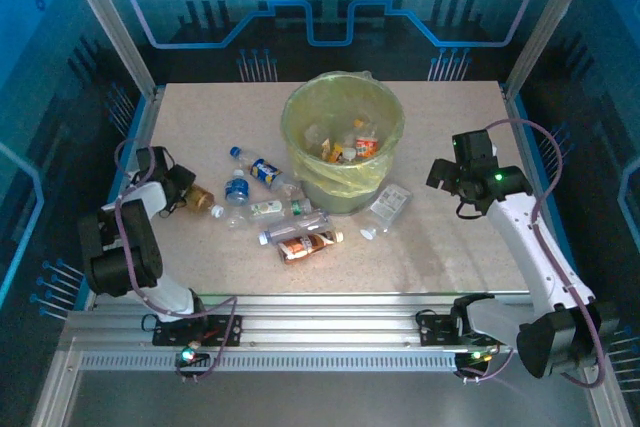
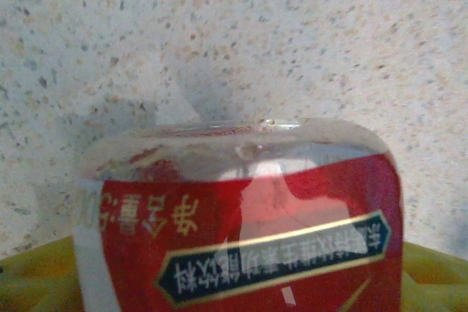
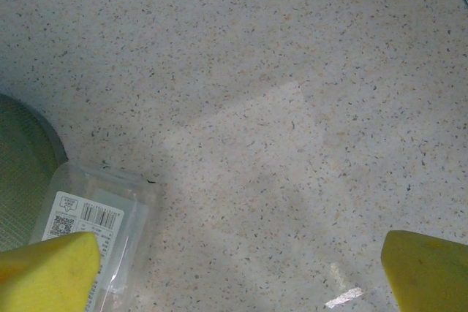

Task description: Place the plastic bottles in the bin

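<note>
The left claw (image 1: pixel 183 190) sat low over the speckled bench (image 1: pixel 440 247), with a red-labelled bottle (image 2: pixel 241 217) lying between its yellow-green pads (image 2: pixel 33 283). From the wrist camera the bottle's clear, rounded end faced outward. Its glossy red wrap carried gold characters and a dark, gold-edged banner. The pads were pressing on it. From above, that same bottle was just a small brownish lump at the claw's tip.

Past it, on the far side from the left claw, the other bottles (image 1: pixel 265 207) lay loose in a cluster. They were clear, crumpled plastic with blue, white and red-brown labels. Beyond them stood the bin (image 1: pixel 345 162), round and lined with a translucent yellow-green bag (image 1: pixel 300 112), with a few bottles inside.

The right claw (image 3: pixel 238 272) hung spread wide, its two yellow pads (image 3: pixel 428 272) far apart with bare flecked bench between them. Partly under one pad lay a clear bottle (image 3: pixel 95 224). Its white label showed a barcode and a code square, print that the overhead camera could not pick out. Beyond the bottle, the bin's grey-green wall curved away. From overhead, the bottle lay just beside the bin's foot, between bin and right claw.
</note>
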### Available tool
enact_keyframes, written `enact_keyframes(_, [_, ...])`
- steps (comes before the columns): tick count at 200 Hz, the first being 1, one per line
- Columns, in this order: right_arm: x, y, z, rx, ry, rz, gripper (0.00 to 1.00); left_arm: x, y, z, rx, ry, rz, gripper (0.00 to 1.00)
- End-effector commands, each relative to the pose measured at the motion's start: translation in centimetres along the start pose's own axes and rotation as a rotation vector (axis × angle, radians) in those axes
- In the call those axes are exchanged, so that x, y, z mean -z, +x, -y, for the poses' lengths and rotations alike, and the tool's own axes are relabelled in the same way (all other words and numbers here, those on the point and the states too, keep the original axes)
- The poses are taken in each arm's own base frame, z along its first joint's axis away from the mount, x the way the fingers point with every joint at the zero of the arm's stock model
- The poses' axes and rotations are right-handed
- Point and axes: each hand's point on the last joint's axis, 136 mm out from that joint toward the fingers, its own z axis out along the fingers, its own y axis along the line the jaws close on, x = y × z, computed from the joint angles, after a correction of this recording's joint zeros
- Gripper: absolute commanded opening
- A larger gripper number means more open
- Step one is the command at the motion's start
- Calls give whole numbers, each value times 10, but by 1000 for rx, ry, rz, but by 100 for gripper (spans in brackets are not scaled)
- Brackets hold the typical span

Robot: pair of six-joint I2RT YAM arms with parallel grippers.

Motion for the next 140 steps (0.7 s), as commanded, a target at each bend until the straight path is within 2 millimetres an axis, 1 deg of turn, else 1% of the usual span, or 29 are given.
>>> enact_keyframes(1, [1,-7,-2,0,-17,20,100,35,-34,28,-37,87,103,52])
enact_keyframes(19, [0,-8,-5,6,-35,23,100,59,-47,42,-63,134,158,50])
enact_keyframes(34, [0,-8,-5,4,-35,33,100,85,-59,55,-85,187,215,50])
enact_keyframes(56, [2,-9,-4,-10,-39,50,100,128,-75,80,-119,295,305,49])
enact_keyframes(78, [2,-8,-3,-26,-37,44,100,172,-86,106,-162,392,397,48])
enact_keyframes(112, [1,-5,-3,-53,-40,23,100,242,-90,155,-242,556,534,48])
enact_keyframes(128, [1,-4,-3,-61,-39,20,100,273,-87,183,-282,653,578,48])
enact_keyframes(140, [2,-3,-1,-69,-36,22,100,295,-80,206,-321,732,599,48])
